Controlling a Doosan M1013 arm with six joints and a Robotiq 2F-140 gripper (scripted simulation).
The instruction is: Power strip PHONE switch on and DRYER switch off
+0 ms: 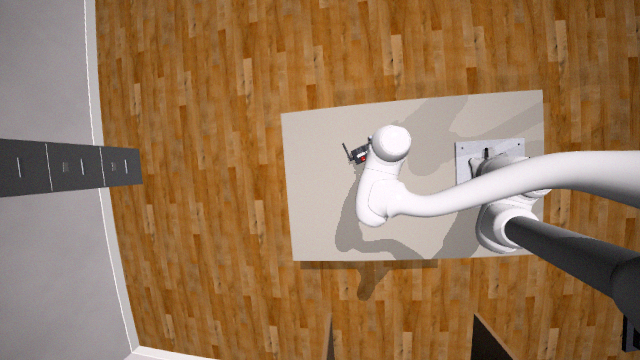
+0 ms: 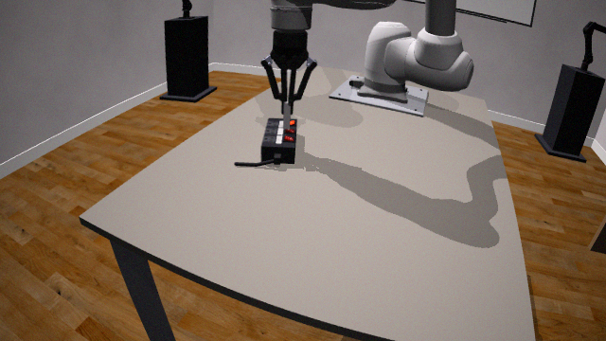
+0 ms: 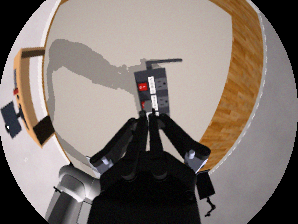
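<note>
On the left half of the bench (image 2: pixel 331 246), well apart from the arm's base plate (image 2: pixel 417 106), the power strip (image 2: pixel 278 142) lay flat and right way up, a short black box with its stub of cable (image 2: pixel 251 164) trailing toward the near-left edge. Along its top ran a row of white labels beside a row of red rocker switches (image 2: pixel 290 137); the lettering was too small to tell which was PHONE and which DRYER. Over the strip hung the end effector (image 2: pixel 287 114), fingers pressed together with nothing between them, forming a single narrow tip that pointed straight down at or just above the middle switch; whether it was touching could not be told. The wrist view showed the same closed tip (image 3: pixel 152 120) meeting the strip (image 3: pixel 150 92). Judged from its look, the strip was a rigid, light plastic body with a smooth underside, likely to slide or tip if pushed sideways or at an edge. It needed no gripping; each rocker probably wanted a short vertical press on its raised half, squarely over the body, so the box stayed put. Rockers would likely snap over stiffly, then settle.
</note>
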